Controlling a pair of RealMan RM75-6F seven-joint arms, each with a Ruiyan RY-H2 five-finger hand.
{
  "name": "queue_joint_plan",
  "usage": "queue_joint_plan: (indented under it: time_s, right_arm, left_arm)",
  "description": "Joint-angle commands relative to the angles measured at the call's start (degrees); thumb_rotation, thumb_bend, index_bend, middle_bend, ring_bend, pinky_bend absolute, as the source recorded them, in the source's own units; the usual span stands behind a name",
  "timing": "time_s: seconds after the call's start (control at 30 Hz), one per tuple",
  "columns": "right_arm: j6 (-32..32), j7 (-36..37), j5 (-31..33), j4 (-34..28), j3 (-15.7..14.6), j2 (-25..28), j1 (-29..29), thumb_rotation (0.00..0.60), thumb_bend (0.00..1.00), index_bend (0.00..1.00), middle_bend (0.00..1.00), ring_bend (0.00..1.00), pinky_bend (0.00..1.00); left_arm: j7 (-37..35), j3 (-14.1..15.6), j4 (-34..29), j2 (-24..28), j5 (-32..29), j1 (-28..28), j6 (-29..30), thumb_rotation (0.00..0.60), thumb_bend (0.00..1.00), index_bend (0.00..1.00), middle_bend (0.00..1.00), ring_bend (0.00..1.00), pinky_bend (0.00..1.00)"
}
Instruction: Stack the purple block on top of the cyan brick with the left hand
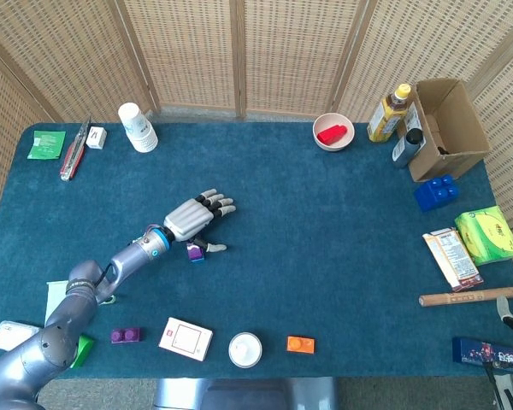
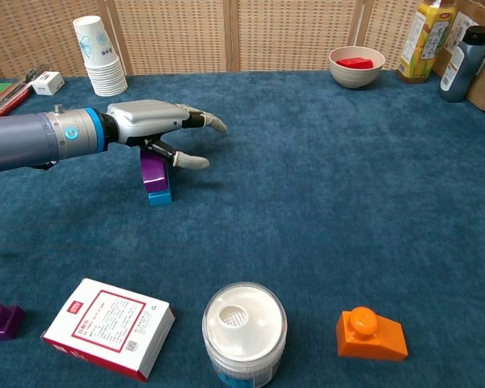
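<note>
A white bowl (image 1: 333,131) holds a red block (image 1: 331,133). The chest view shows the purple block (image 2: 153,170) stacked upright on the cyan brick (image 2: 159,196), with the left hand (image 2: 151,120) above it, fingers (image 2: 208,121) spread apart and holding nothing. Only the head view shows the cardboard box (image 1: 449,128).

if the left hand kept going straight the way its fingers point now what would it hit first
Probably nothing close. The left hand points up and to the right across bare table in the head view. The bowl lies far off roughly that way, though depth is hard to judge.

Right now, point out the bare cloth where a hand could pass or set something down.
Widest bare stretch: mid-table, between the left hand, red-filled bowl and blue block. Crowded: the near edge around the white box, jar and orange piece.
</note>
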Motion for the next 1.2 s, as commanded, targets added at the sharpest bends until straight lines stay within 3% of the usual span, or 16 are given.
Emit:
queue_joint_plan:
  time_s: [0.03,0.73,1.2]
  right_arm:
    - [0.1,0.1,-0.1,0.0,0.0,0.0,-0.1,0.600,0.28,0.26,0.18,0.00,0.15]
    - [0.4,0.3,-0.4,0.0,0.2,0.1,-0.2,0.600,0.28,0.26,0.18,0.00,0.15]
    - [-0.3,1.3,-1.1,0.4,0.1,0.1,0.2,0.600,0.28,0.26,0.18,0.00,0.15]
  left_arm:
    - [0.3,0.1,0.0,0.0,0.1,-0.1,0.1,0.124,0.23,0.08,0.00,0.00,0.00]
    - [1.2,0.2,0.1,0.0,0.3,-0.2,0.8,0.126,0.23,0.08,0.00,0.00,0.00]
    - [2.6,-3.3,-4.7,5.6,-1.9,-1.0,7.8,0.126,0.23,0.08,0.00,0.00,0.00]
